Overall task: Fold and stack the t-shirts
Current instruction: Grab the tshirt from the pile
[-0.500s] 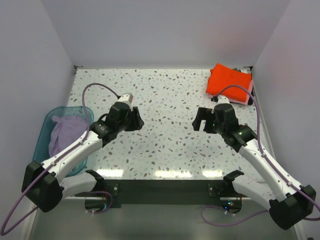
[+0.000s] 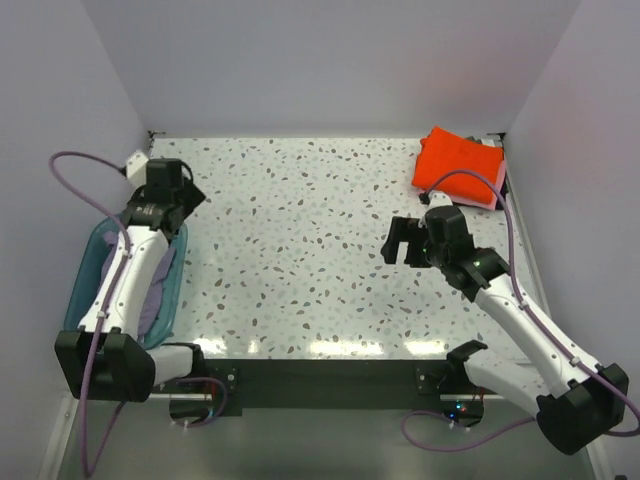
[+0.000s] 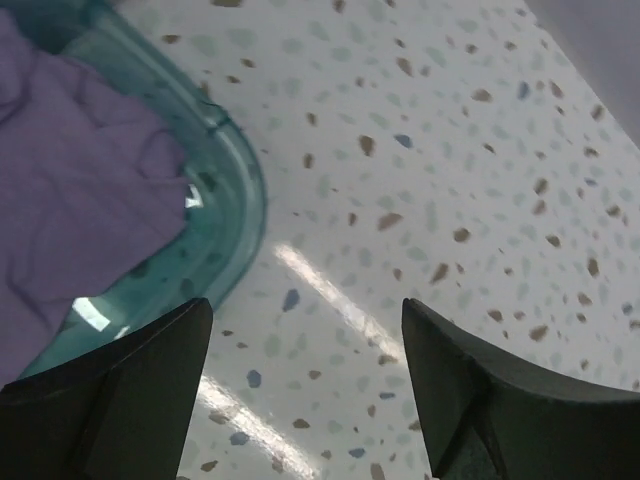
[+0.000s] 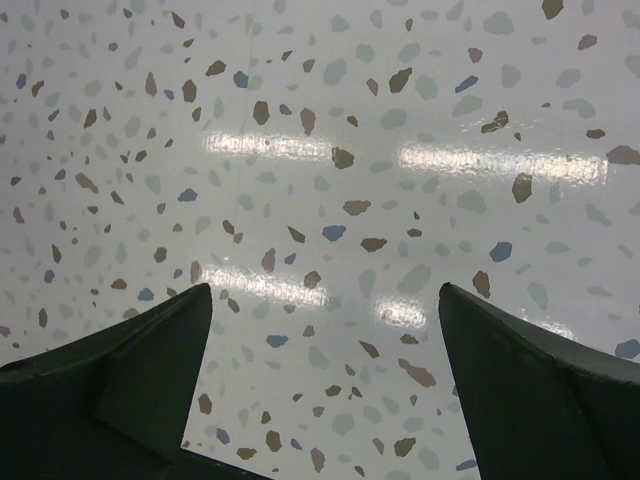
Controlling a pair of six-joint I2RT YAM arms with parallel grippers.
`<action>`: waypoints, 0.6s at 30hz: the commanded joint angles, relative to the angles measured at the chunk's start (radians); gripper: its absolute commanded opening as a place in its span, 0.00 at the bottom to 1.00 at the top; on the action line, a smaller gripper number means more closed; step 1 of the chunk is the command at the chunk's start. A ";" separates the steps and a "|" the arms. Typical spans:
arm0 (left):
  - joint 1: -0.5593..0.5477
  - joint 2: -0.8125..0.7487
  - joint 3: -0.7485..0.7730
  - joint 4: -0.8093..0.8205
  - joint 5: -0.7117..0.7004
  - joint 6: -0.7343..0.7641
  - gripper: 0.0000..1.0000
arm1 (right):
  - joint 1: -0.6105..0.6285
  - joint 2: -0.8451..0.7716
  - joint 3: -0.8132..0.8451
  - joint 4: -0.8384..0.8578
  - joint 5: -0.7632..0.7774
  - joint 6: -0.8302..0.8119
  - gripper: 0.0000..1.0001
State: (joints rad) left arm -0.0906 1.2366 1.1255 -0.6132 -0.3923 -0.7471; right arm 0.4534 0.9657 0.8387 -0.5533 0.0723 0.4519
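Note:
A lavender-purple t-shirt lies crumpled in the teal tub at the left; it also shows in the left wrist view. A folded orange-red t-shirt lies at the back right on top of thin pink and dark ones. My left gripper is open and empty, above the tub's far right rim. My right gripper is open and empty over bare table, in front of the orange-red stack.
The speckled table is walled at the back and both sides. The tub stands at the table's left edge. The left arm lies over the tub.
My left arm has swung left and back from the table's middle to the tub's far end. My right gripper has hardly moved.

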 commanded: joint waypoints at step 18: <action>0.517 0.441 -0.147 -0.063 -0.184 -0.331 0.62 | 0.001 0.062 0.002 0.050 -0.120 -0.002 0.99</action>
State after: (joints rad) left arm 0.4149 1.6352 0.9665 -0.7071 -0.5747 -1.0416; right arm 0.4534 1.0386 0.8383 -0.5343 -0.0448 0.4519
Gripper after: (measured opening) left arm 0.657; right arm 0.986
